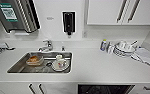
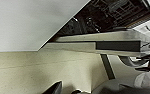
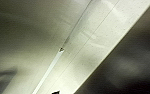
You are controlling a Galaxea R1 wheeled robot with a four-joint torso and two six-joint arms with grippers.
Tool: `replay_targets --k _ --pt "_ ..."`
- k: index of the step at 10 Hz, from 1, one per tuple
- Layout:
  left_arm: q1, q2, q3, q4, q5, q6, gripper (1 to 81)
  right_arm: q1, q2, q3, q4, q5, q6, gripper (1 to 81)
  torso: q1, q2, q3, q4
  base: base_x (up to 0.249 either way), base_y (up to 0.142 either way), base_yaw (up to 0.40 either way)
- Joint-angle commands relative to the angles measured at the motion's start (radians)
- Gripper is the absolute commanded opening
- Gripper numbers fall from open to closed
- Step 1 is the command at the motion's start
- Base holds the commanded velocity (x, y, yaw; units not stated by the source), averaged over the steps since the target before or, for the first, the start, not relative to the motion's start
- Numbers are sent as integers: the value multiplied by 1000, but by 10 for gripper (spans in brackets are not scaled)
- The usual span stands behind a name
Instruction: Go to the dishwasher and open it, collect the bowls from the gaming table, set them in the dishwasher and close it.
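Looking down over the kitchen bench (image 1: 96, 66) now, sweeping from the left: a steel dispenser (image 1: 14, 15) on the wall, then the sink (image 1: 41, 62) with a tap (image 1: 47, 45) behind it. Inside the sink sit a container holding something orange-brown (image 1: 34, 60) and a white cup on a plate (image 1: 61, 63); whether that orange thing is one of the bowls, I can't say. Further right, a small bottle (image 1: 103, 45), stacked white dishes (image 1: 124, 49) and a cloth (image 1: 147, 56).

Down at the bench's front edge, right of centre, the dishwasher (image 1: 106, 89) shows a dark opening, so I judge it's already open. The left wrist view backs that up: the dishwasher's door (image 2: 103, 42) hangs out with dark racks (image 2: 108, 12) beyond it.

So step one looks done; collecting the bowls, loading and closing all appear to remain. No gaming table here.

Hard to read: the dishwasher is cut off by the frame's lower edge, and the right wrist view gives just blurred pale panels. Either end effector's opening? Cannot tell, nor whether anything is held.
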Motion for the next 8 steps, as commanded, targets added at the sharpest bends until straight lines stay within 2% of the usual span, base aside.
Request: replay_targets --k 1,5,8 --pt "-69 -37 27 4 46 5 811 56 60 -27 -113 -248 -102 811 0 0 0 0 -102 0 0" --pt "-68 -34 25 4 46 5 811 47 79 -29 -113 -250 -101 811 0 0 0 0 -102 0 0" --pt "-52 -31 19 7 44 6 811 18 162 -63 -124 -250 -101 811 1 0 -1 0 -103 0 0"
